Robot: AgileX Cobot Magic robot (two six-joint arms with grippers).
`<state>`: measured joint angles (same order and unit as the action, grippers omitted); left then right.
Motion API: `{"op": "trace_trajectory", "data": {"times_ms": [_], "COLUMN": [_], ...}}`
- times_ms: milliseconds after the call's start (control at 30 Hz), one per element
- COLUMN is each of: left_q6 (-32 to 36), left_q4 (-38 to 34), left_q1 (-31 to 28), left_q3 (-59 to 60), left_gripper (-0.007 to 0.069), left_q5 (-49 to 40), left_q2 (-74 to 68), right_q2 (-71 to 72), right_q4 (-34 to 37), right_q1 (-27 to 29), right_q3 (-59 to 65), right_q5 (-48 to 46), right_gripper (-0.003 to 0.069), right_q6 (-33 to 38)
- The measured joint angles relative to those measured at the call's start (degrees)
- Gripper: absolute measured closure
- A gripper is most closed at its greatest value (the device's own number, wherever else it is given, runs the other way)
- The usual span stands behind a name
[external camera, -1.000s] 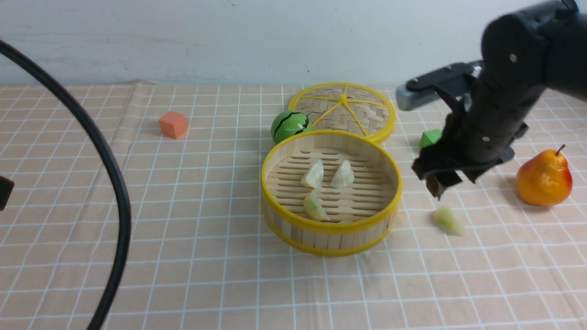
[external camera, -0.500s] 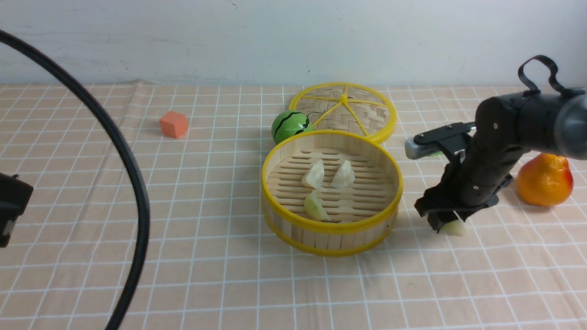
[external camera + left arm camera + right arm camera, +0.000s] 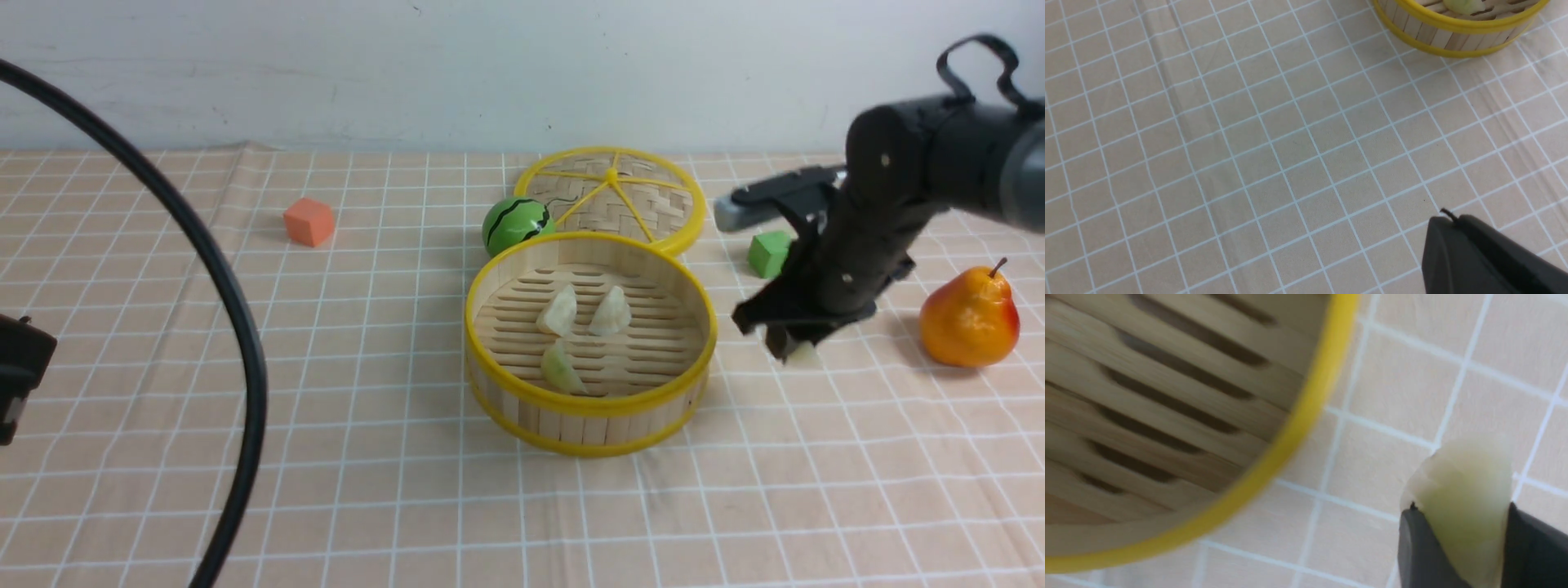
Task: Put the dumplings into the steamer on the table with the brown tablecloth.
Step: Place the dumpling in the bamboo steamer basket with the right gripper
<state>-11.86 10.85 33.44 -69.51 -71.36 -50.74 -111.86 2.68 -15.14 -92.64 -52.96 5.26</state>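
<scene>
The steamer (image 3: 589, 245) stands mid-table on the brown tablecloth (image 3: 367, 367); its rim also shows in the right wrist view (image 3: 1306, 416) and the left wrist view (image 3: 1457, 28). Inside lie two cream dumplings (image 3: 560, 311) (image 3: 611, 311) and a pale green dumpling (image 3: 562, 368). My right gripper (image 3: 792, 349) is shut on the other pale green dumpling (image 3: 1466, 498) and holds it above the cloth, just right of the steamer. My left gripper (image 3: 1443, 216) is shut and empty over bare cloth, far to the steamer's left.
A flat woven lid (image 3: 611, 196) and a toy watermelon (image 3: 516, 224) lie behind the steamer. A green cube (image 3: 769, 252) sits behind my right gripper, a pear (image 3: 969, 317) to its right. An orange cube (image 3: 309, 221) is far left. A black cable (image 3: 212, 269) arcs across the left.
My right gripper came down onto the green dumpling on the cloth, shut on it, and has lifted it up. The left arm shifted slightly.
</scene>
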Motion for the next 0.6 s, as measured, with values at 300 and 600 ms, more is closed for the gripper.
{"op": "trace_trajectory", "data": {"times_ms": [300, 600], "left_q6": [0.00, 0.00], "left_q4": [0.00, -2.03], "left_q1": [0.00, 0.00], "left_q3": [0.00, 0.04], "left_gripper": [0.0636, 0.0636], "left_q5": [0.00, 0.00], "left_q2": [0.00, 0.05], "right_q2": [-3.13, -10.38], "right_q4": [5.82, 6.21], "right_q1": [-7.81, -9.50], "right_q3": [-4.55, -4.55], "right_q5": [4.75, 9.62], "right_gripper": [0.0425, 0.0425], "right_q6": [0.71, 0.72]}}
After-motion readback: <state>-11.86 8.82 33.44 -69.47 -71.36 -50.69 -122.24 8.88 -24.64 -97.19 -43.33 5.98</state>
